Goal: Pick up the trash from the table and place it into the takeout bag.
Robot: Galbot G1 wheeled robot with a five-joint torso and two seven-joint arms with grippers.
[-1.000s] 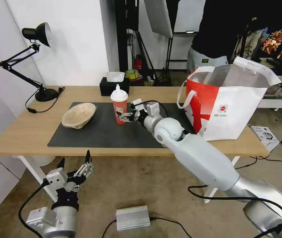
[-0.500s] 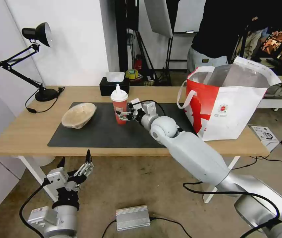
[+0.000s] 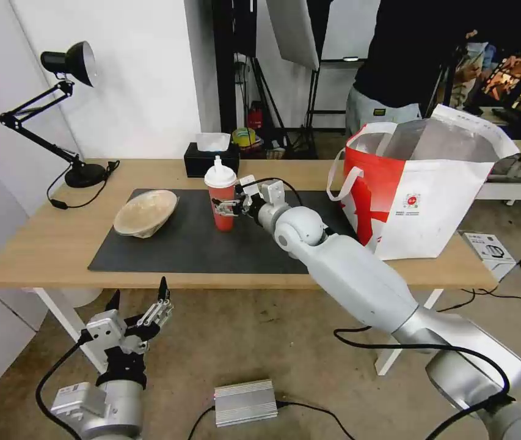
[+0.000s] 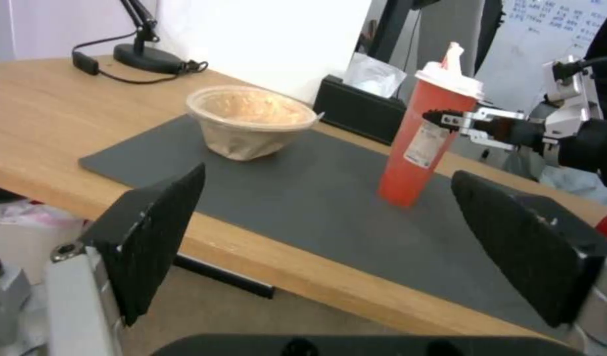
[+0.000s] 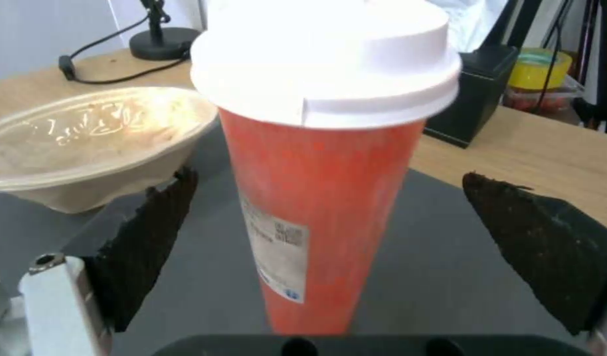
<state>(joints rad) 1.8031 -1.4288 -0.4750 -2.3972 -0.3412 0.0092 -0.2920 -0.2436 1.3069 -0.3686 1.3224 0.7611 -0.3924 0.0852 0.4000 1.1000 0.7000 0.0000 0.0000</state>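
Your right wrist view shows the right end effector (image 5: 323, 247) spread wide, straddling the red cup (image 5: 316, 198) without contact; the cup stands on the tabletop (image 3: 40, 244) mat. Since a second ago, the end effector has crept closer.

Red cup (image 3: 222, 206) with white lid, beige bowl (image 3: 145, 212), dark grey mat (image 3: 211, 244), seemingly plain

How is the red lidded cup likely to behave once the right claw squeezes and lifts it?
The red cup is tall on a narrow base, so a sideways nudge may tip it. Its thin-looking wall may flex under squeeze. The white lid could pop off; the open right claw should grip below it.
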